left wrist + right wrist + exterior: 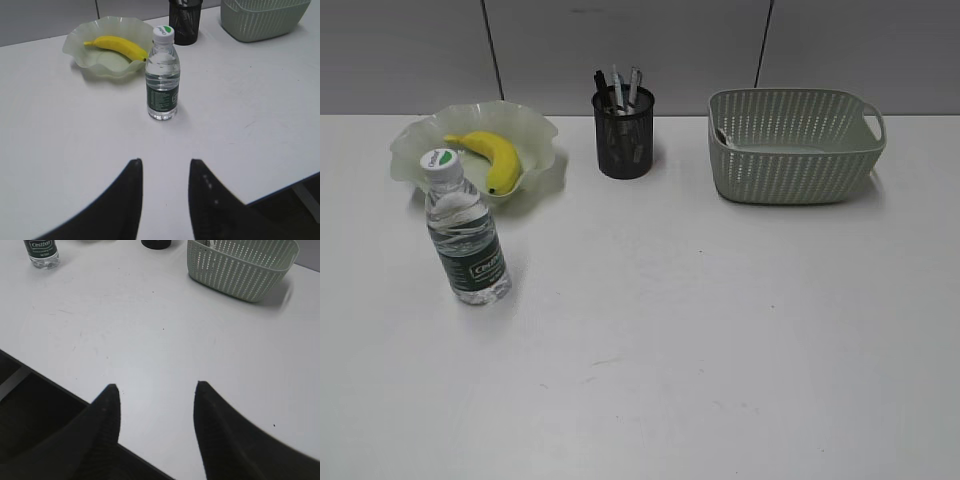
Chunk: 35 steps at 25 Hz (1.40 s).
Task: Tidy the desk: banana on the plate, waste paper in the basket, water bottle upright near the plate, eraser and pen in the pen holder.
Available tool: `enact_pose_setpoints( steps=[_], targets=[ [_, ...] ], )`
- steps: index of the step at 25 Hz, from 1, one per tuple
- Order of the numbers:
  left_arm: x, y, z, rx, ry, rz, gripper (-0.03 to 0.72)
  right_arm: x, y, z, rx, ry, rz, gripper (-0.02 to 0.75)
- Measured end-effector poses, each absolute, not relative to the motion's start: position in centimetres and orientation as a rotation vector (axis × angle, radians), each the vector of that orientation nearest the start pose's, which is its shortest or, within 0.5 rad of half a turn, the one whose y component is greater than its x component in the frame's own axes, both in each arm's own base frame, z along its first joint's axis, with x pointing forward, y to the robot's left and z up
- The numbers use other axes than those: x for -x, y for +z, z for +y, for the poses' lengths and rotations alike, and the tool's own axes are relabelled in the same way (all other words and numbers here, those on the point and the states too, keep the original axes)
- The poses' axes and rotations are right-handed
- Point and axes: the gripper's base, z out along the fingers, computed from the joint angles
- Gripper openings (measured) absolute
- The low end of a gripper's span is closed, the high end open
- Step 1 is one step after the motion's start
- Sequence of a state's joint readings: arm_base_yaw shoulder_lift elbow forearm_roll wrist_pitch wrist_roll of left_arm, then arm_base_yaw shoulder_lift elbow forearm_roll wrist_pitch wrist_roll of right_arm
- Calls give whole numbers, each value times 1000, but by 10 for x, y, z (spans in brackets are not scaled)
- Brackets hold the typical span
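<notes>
Desk [720,380]: white tabletop, now bearing four groups along its far side.

Banana [492,157]: lying in the plate [545,130], far left, its long axis slanting across the dish.

Water bottle [466,228]: standing upright just in front of the plate, cap up.

Pen holder [623,135]: standing centre back, pens showing above its rim; eraser not discernible inside.

Basket [795,150]: sitting far right; something pale is showing at its inner left corner, likely the waste paper.

Left gripper [165,172]: hovering empty over the near edge, jaws standing moderately apart, bottle straight ahead of it and well apart.

Right gripper [157,392]: hovering empty over the near edge, jaws standing wider, basket ahead and to its right.

Judgement: every item appears placed; the left arm is sitting nearer the bottle should any correction be needed.
</notes>
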State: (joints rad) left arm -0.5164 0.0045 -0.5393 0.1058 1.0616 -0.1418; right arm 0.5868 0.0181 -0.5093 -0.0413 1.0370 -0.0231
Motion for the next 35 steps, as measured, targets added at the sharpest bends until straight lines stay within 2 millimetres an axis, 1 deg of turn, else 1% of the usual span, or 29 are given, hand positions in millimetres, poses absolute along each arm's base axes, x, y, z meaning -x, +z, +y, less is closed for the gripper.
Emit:
enact_pose_setpoints(
  steps=[4, 6, 14, 18, 21, 35],
  targets=[
    [5, 288, 12, -362, -293, 1979, 238, 0, 282, -4, 604, 301, 1951, 388],
    [6, 288, 12, -327, -272, 1979, 238, 0, 282, -4, 561, 274, 1961, 388],
    [9, 288, 10, -4, -66, 1996, 238, 2, 282, -4, 224, 63, 2017, 384],
    [10, 288, 9, 69, -18, 1995, 238, 2, 282, -3, 110, -8, 2025, 383],
    [10, 288, 9, 72, -17, 1994, 238, 6, 282, -4, 82, -25, 2005, 383],
    [10, 288, 9, 73, -16, 1992, 238, 6, 282, -4, 80, -25, 2003, 383]
  ],
)
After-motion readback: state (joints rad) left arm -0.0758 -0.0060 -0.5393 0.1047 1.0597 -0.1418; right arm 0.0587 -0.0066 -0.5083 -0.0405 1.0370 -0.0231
